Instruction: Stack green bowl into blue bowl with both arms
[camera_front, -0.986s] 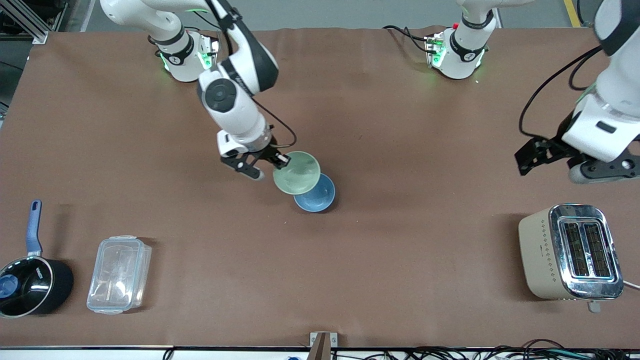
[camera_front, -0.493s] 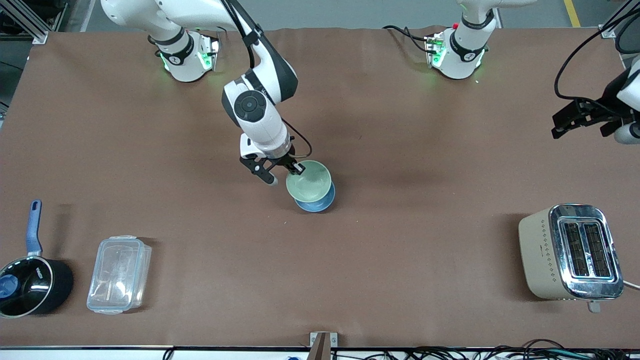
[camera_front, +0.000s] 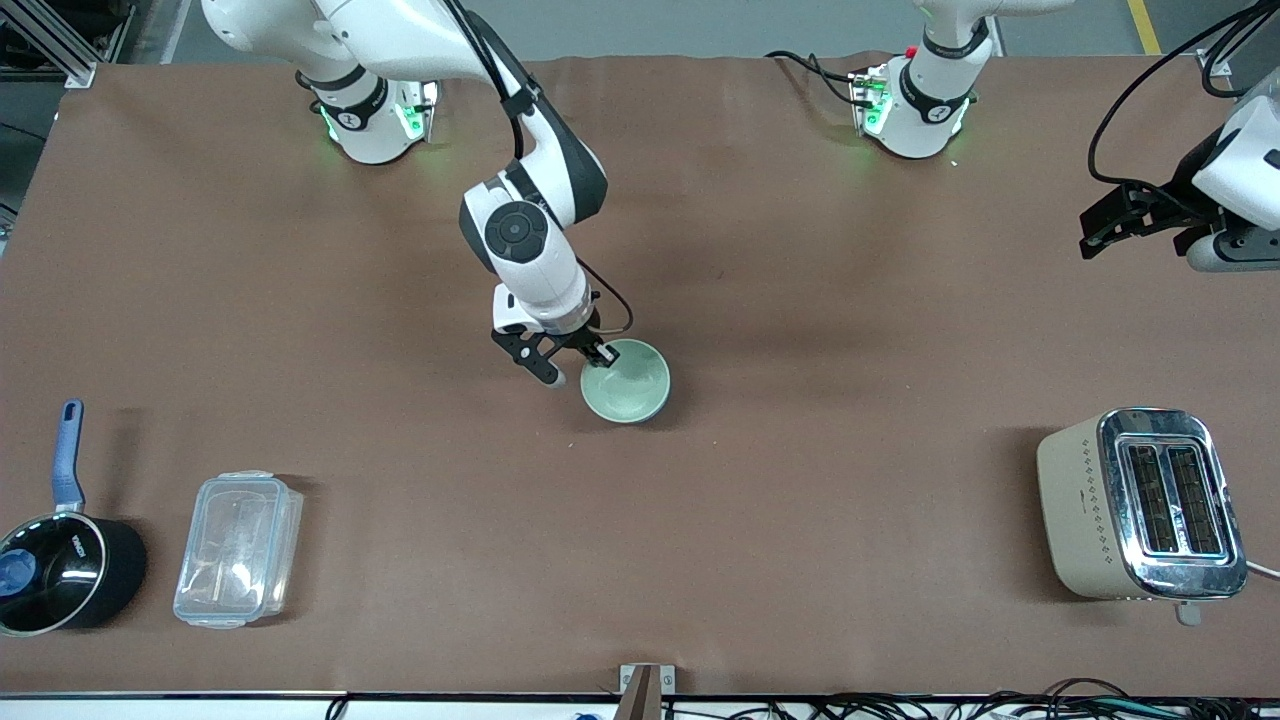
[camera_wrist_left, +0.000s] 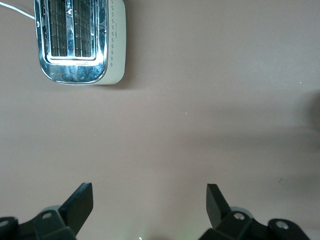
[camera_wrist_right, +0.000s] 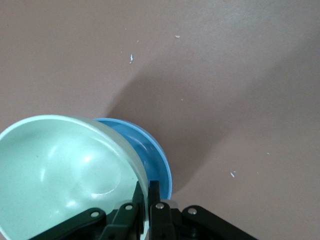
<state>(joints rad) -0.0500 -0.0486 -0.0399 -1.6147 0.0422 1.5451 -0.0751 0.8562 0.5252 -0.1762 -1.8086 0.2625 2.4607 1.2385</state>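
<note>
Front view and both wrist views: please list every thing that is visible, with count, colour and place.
green bowl: one, pale green, mid-table, in the blue bowl, tilted, rim pinched by the right pincer.
blue bowl: one, light blue, under the green bowl; seen only in the right wrist view.
saucepan: one, black with blue handle, at the right arm's end, near the front camera.
plastic container: one, clear, beside the saucepan.
toaster: one, cream and chrome, at the left arm's end.
table: one, brown.
right pincer: one, black, shut on the green bowl's rim.
left pincer: one, black, open, above bare table at its own end, waiting.
</note>
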